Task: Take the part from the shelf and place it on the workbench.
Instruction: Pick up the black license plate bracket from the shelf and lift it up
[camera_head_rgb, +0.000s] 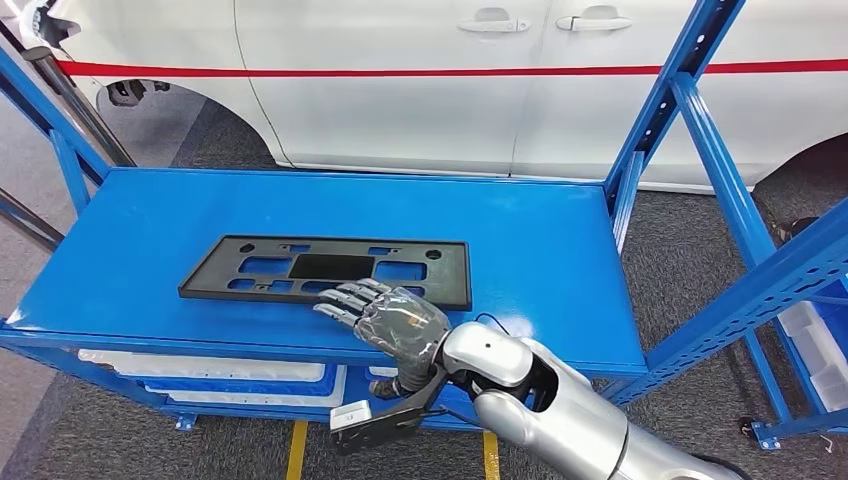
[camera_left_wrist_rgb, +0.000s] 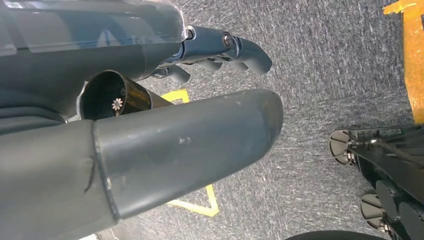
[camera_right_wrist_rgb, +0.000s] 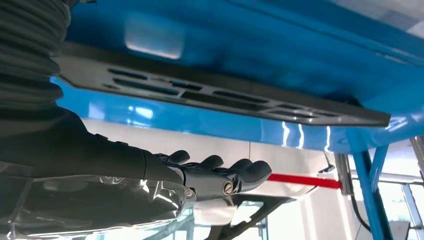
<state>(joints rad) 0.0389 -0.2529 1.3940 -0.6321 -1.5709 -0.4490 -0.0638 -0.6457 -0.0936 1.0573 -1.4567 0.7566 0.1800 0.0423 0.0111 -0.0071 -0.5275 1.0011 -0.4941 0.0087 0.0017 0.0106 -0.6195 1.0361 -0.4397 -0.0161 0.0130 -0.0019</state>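
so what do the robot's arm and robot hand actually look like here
The right arm is glossy silver with rounded shells and a black joint gap. Its right robot hand is grey, with dark fingers under a clear plastic cover; a thin black cable runs by the wrist. The left robot hand has a thick grey thumb and darker fingers.

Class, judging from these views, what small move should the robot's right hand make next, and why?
Probably lower the right hand and close its fingers on the near edge of the flat black plastic slotted panel, which lies ungripped on the blue metal shelf; the fingers hover apart above that edge.
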